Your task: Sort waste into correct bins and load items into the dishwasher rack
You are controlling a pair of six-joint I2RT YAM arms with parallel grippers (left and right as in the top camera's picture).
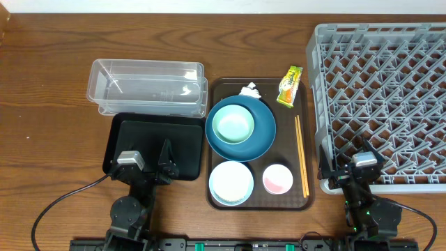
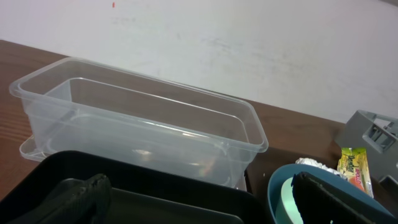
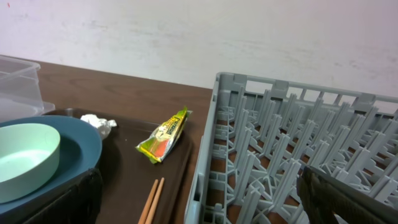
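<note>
On the brown serving tray (image 1: 221, 199) lie a blue dish (image 1: 263, 132) with a mint-green bowl (image 1: 233, 125) in it, a white bowl (image 1: 231, 183), a pink cup (image 1: 277, 179), chopsticks (image 1: 302, 157), a yellow-green wrapper (image 1: 290, 85) and a white tissue wad (image 1: 249, 89). The clear tub (image 1: 146, 87) and black tray (image 1: 150, 143) sit to the left, the grey rack (image 1: 383, 97) to the right. My left gripper (image 1: 148, 162) is open over the black tray's near edge. My right gripper (image 1: 348, 166) is open at the rack's near left corner. Food scraps are not visible.
The wooden table (image 1: 49, 104) extends left of the bins. The left wrist view shows the clear tub (image 2: 143, 124), the black tray (image 2: 143, 186) and the blue dish (image 2: 280, 186). The right wrist view shows the wrapper (image 3: 163, 135), chopsticks (image 3: 151, 202), tissue (image 3: 99, 122) and rack (image 3: 298, 149).
</note>
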